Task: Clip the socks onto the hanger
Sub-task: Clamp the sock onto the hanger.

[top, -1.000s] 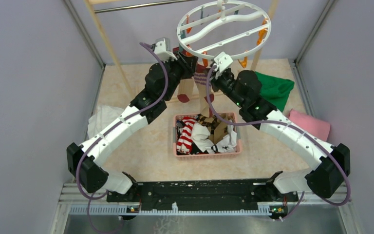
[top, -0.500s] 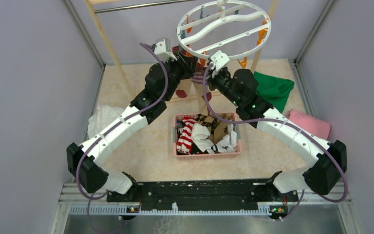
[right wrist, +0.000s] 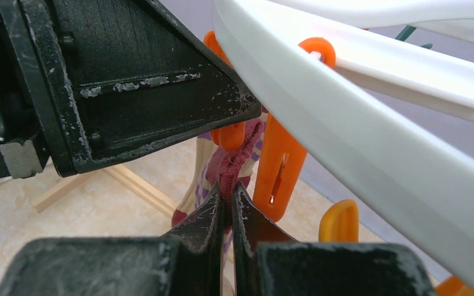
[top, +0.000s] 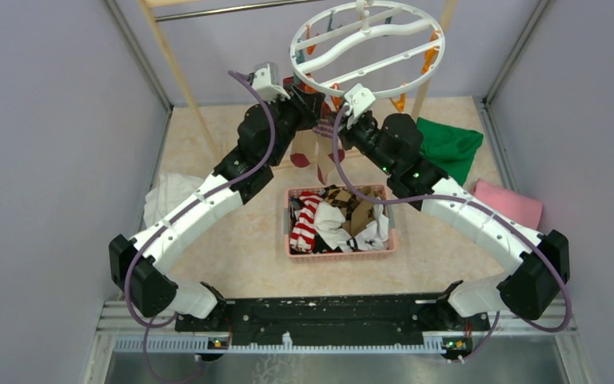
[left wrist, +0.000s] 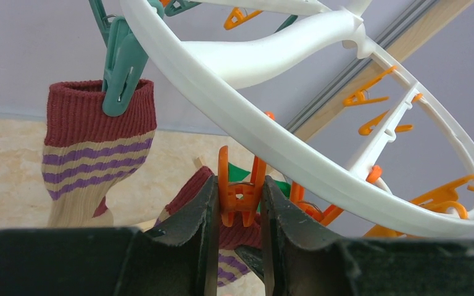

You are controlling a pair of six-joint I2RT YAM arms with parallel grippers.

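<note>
The white round hanger (top: pixel 368 36) hangs at the back, its ring (left wrist: pixel 253 129) crossing the left wrist view. One tan and maroon striped sock (left wrist: pixel 95 148) hangs from a teal peg (left wrist: pixel 122 68). My left gripper (left wrist: pixel 239 188) is shut on an orange peg (left wrist: pixel 242 196) under the ring, squeezing its two handles. Just below that peg, my right gripper (right wrist: pixel 229 192) is shut on the maroon cuff of a second striped sock (right wrist: pixel 237 163). That cuff reaches up to the peg's lower end. In the top view both grippers meet under the ring's near edge.
A pink basket (top: pixel 340 254) with several more socks (top: pixel 308 220) sits mid-table. A green cloth (top: pixel 452 148) and a pink cloth (top: pixel 512 204) lie at the right, a white cloth (top: pixel 164 192) at the left. A wooden rack frame (top: pixel 180 72) carries the hanger.
My right gripper has carried the sock cuff a little left, closer to the peg held by the left gripper. The left arm has stayed still.
</note>
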